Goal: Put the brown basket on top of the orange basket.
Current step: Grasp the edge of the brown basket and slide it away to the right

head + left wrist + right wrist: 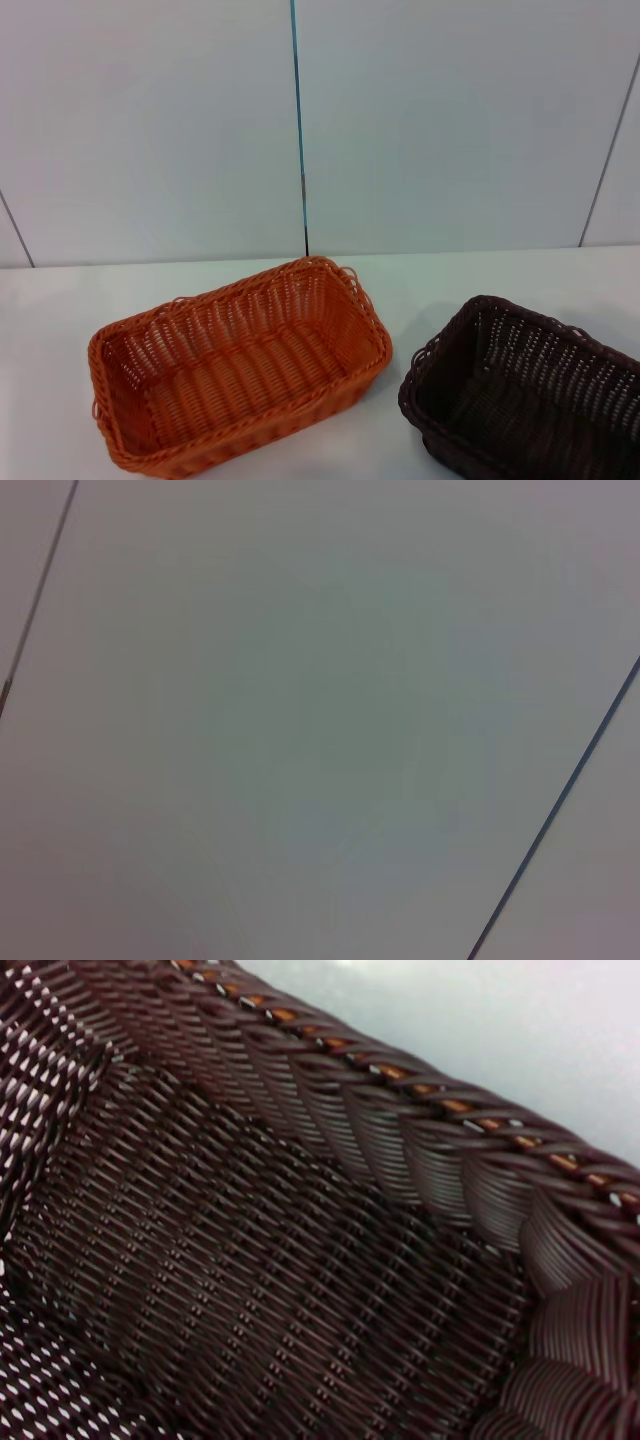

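Observation:
The orange basket [240, 365] sits empty on the white table, left of centre in the head view. The brown basket [525, 395] sits to its right, at the lower right, apart from it and cut off by the frame edge. The right wrist view looks closely into the brown basket [260, 1260], showing its woven floor and braided rim. Neither gripper shows in any view. The left wrist view shows only a plain white surface with dark seams.
The white table [60, 310] runs back to a white panelled wall [150, 120] with dark vertical seams. A strip of bare table lies between the two baskets.

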Controlling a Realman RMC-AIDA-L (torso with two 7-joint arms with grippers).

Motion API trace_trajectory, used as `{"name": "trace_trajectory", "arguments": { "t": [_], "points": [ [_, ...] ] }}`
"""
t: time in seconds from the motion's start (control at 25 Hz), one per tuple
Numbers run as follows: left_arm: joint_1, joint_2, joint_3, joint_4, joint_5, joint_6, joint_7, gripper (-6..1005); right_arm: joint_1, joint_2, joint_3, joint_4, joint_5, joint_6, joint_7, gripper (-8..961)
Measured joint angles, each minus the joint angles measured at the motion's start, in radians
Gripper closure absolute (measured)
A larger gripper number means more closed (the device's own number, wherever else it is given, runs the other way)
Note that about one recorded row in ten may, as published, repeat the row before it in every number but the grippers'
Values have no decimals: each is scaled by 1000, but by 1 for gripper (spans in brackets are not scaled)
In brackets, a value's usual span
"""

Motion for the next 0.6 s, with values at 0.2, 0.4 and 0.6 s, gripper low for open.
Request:
{"name": "trace_trajectory", "arguments": {
  "t": [0.2,0.4,0.6],
  "points": [
    [3,-1,0,0,-2,0,0,135,9,-1,6,-6,-29,2,6,400],
    [6,-1,0,0,-4,4,0,135,13,-5,37,4,-33,4,8,626],
    [7,-1,0,0,-5,6,0,135,17,-9,51,14,-30,3,7,753]
  ]
}}
